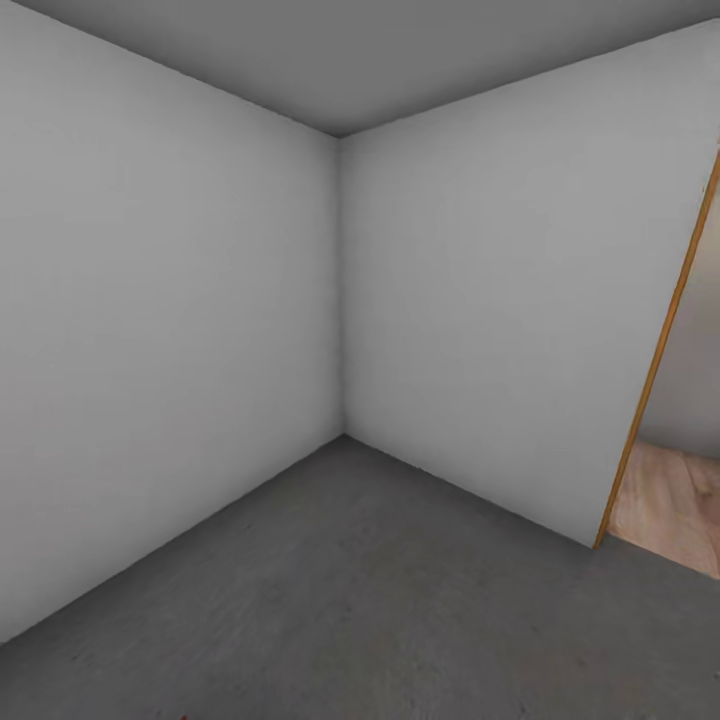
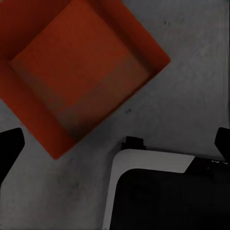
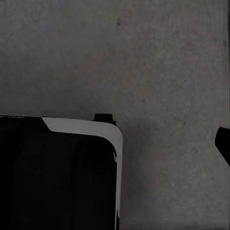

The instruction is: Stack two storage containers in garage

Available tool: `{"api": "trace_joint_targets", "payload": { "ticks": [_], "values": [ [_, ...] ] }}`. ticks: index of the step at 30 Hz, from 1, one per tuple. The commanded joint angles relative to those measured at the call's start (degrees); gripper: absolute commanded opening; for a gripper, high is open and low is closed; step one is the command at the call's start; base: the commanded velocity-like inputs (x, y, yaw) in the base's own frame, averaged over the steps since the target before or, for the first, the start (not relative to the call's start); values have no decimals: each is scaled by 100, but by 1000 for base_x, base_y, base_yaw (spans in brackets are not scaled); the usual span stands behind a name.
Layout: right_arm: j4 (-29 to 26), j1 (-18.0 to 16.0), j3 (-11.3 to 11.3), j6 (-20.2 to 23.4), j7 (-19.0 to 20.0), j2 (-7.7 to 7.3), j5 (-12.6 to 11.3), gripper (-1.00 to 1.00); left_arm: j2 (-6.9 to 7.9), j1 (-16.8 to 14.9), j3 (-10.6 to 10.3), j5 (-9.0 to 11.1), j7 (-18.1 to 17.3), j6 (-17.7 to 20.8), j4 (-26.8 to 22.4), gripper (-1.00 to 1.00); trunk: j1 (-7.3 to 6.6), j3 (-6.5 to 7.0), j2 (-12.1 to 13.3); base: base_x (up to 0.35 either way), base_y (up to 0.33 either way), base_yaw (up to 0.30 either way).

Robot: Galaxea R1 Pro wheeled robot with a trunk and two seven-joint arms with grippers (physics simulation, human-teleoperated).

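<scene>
Robot base: black body with a white rounded edge (image 2: 143, 165), nearest the left wrist camera, standing on the floor.
Floor: dark grey, rough concrete-like surface (image 1: 380, 600), meeting two white-grey walls (image 1: 170, 330) at a corner.
Container: orange-red, thin-walled, square open bin (image 2: 79, 67) — upright on the floor, mouth up, corners turned diagonal to the base, no long axis; near the base, apart from it.
Left pincer (image 2: 115, 143): dark fingertips (image 2: 9, 143) spread wide — holding nothing.
Right pincer: one fingertip (image 3: 223, 141) visible over bare floor; opening cannot be told.
Doorway: wooden frame edge (image 1: 660, 350), light plank floor (image 1: 675, 500) beyond.

floor (image 2: 191, 72): dark grey concrete | on it: orange-red storage container (image 2: 81, 72), apparently resting flat
</scene>
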Motion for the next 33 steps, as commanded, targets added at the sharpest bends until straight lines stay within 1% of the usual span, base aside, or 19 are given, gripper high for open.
{"api": "trace_joint_targets", "payload": {
  "ticks": [1,22,24,26,27,33],
  "values": [
    [17,-9,48,-30,15,0,-57,100,0,-3,-50,53,12,-16,1,100,1,-7,-7,0,0,-285],
    [17,-9,40,-38,-35,-9,-60,100,-6,-3,-42,43,12,-15,1,100,1,7,-7,0,0,-287],
    [16,-9,40,-38,-37,-10,-60,100,-31,-3,-33,42,12,-16,-4,100,1,7,-7,0,0,-288],
    [16,-9,40,-35,-37,-11,-59,100,-93,-3,-28,49,12,-16,-7,100,1,7,-7,0,0,-288],
    [16,-9,42,-33,-37,-11,-58,100,-175,-3,-34,54,12,-16,-7,100,1,7,-7,0,0,-288],
    [19,-9,47,-29,-42,-11,-57,100,-259,-3,-7,62,12,-16,-4,100,1,7,-7,0,0,-288]
  ]
}}
